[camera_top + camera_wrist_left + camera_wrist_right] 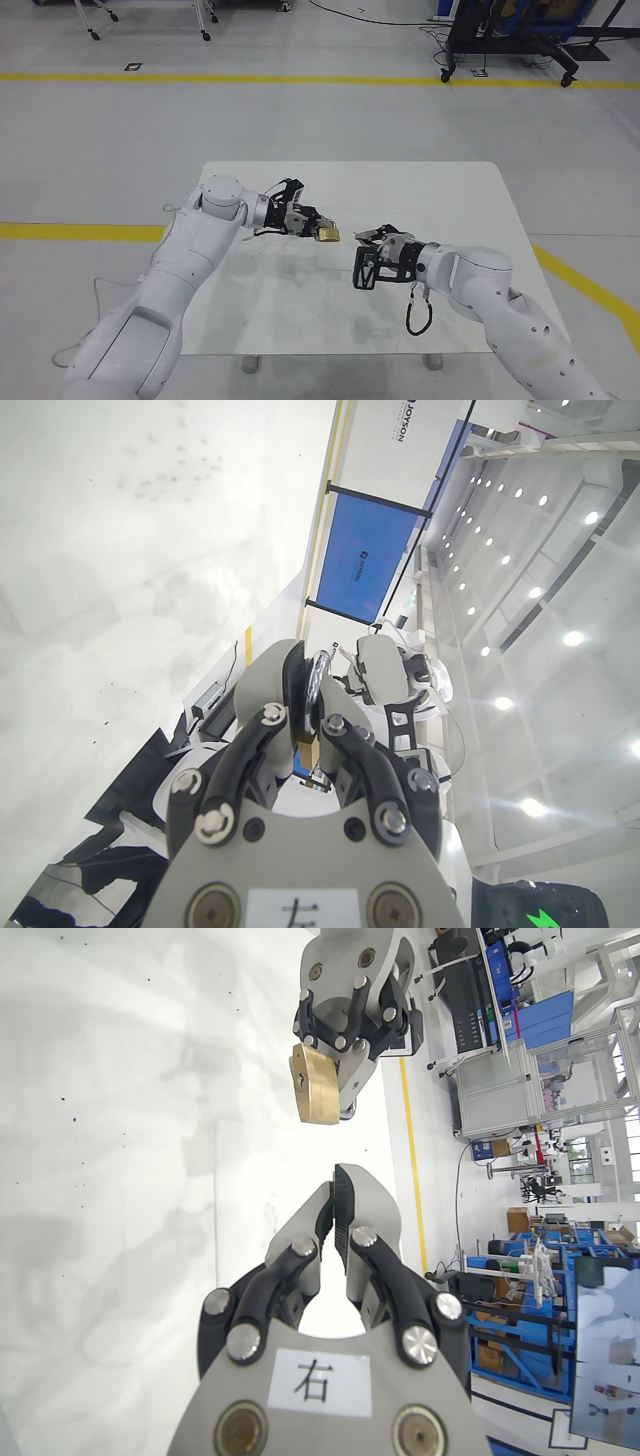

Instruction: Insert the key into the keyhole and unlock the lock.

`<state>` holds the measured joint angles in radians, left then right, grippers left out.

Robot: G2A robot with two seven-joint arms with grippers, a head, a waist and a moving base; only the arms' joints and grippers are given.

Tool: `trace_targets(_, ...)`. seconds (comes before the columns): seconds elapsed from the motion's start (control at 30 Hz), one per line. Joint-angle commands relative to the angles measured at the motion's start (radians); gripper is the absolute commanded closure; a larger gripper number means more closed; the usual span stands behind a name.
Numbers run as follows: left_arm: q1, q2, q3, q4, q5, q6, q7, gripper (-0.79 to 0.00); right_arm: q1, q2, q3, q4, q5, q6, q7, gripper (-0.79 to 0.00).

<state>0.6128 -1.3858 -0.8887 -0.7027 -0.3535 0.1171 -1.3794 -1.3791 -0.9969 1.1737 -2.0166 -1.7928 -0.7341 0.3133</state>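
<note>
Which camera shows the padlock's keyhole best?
The right wrist view: the padlock faces it, keyhole plainly visible. In the top view it is a small brass block at the left tool; the left wrist view catches its shackle and a brass sliver.

Over the middle of the desk [450,200], the left gripper [318,232] holds the lock [316,1088] by its shackle [317,680] between its fingers [272,680], the lock's body jutting past them toward the right gripper [336,1178]. The right gripper sits just to the lock's right and slightly nearer the desk's front edge, apart from it, fingers pressed together and facing the keyhole [300,1078].
</note>
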Motion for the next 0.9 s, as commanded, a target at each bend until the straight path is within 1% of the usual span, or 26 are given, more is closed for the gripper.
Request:
trace_targets(0.0,0.0,0.0,0.0,0.0,0.0,0.0,0.0,0.0,0.0,0.0,0.0,0.0,0.0,0.0,0.0,0.0)
trace_targets(0.07,0.0,0.0,0.0,0.0,0.0,0.0,0.0,0.0,0.0,0.0,0.0,0.0,0.0,0.0,0.0,0.0)
trace_targets(0.1,0.018,-0.002,-0.004,-0.005,-0.027,0.016,0.006,0.0,0.0,0.0,0.0,0.0,0.0,0.0,0.0,0.0)
trace_targets(0.13,0.029,-0.003,-0.008,-0.01,-0.053,0.047,0.008,0.0,0.0,0.0,0.0,-0.003,-0.001,0.004,-0.002,0.0)
trace_targets(0.2,0.044,-0.006,-0.014,-0.007,-0.104,0.13,-0.001,0.0,-0.002,0.002,-0.005,-0.036,-0.058,0.013,0.005,0.0)
trace_targets(0.27,0.054,-0.009,-0.013,-0.004,-0.139,0.193,-0.013,0.0,-0.016,0.004,-0.007,-0.071,-0.101,0.031,0.001,0.0)
trace_targets(0.33,0.056,-0.012,-0.012,0.003,-0.165,0.233,-0.019,0.0,-0.033,0.006,-0.002,-0.091,-0.132,0.048,-0.003,0.0)
trace_targets(0.43,0.051,-0.015,-0.005,0.021,-0.168,0.269,-0.006,0.0,-0.052,0.009,-0.005,-0.128,-0.195,0.061,0.001,0.0)
trace_targets(0.57,0.046,-0.017,0.002,0.032,-0.168,0.276,0.001,0.0,-0.063,0.011,-0.033,-0.158,-0.277,0.051,-0.018,0.0)
trace_targets(0.7,0.037,-0.017,0.005,0.039,-0.158,0.26,0.019,0.0,-0.045,0.012,-0.08,-0.163,-0.353,0.006,-0.046,0.0)
trace_targets(0.87,0.034,-0.016,0.014,0.035,-0.143,0.255,0.025,0.0,-0.025,0.01,-0.12,-0.168,-0.419,-0.009,-0.055,0.0)
